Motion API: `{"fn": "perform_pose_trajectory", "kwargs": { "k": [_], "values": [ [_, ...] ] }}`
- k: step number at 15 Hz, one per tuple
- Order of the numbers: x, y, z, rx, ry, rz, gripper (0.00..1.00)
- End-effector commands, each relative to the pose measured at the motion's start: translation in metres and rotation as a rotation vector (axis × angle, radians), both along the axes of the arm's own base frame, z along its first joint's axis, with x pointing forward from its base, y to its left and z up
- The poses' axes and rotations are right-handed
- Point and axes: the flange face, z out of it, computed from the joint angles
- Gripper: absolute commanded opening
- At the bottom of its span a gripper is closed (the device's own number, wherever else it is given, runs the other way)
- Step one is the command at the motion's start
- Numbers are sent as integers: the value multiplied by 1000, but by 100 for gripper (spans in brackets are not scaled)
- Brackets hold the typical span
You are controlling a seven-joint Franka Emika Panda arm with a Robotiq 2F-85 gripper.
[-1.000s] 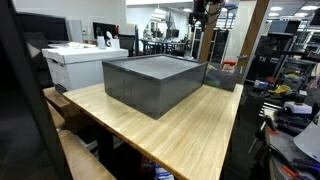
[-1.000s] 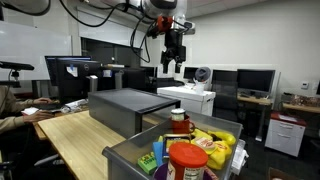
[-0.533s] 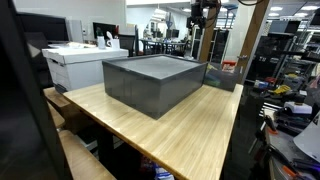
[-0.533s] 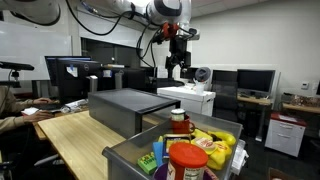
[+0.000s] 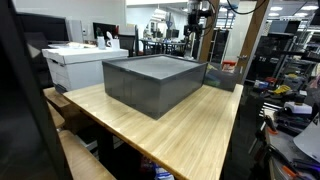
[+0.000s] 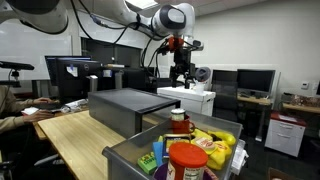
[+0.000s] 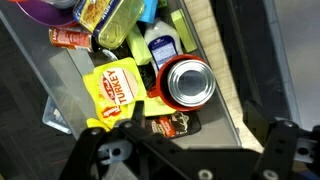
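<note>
**Lighting and picture quality: adequate, minor defects**

You worked under even ceiling light in both exterior views. The table [image 5: 170, 120] carried a soft sheen and no hard shadows. The red-lidded jar [image 6: 187, 160], close to the lens, was out of focus. In your wrist view a can's lid showed glare, and the bottom edge was dark and blurred.

In the bin [image 7: 45, 75], the packet [image 7: 115, 88] lies apart from the jar [image 7: 188, 82].

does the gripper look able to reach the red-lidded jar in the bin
Likely yes: the gripper hangs open above the bin, the red-lidded jar stands uncovered, though a purple bowl surrounds it.
</note>
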Motion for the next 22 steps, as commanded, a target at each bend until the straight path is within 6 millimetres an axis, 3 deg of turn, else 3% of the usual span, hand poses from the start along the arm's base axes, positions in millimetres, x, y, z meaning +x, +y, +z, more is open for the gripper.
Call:
{"fn": "perform_pose_trajectory", "kwargs": {
  "k": [1, 7, 13, 17, 22],
  "values": [
    [20, 10, -22, 27, -61, 36, 100],
    [50, 29, -86, 116, -183, 32, 100],
    [46, 37, -128, 222, -254, -16, 100],
    [30, 32, -121, 220, -345, -61, 100],
    [-11, 30, -96, 195, -410, -115, 100]
  ]
}}
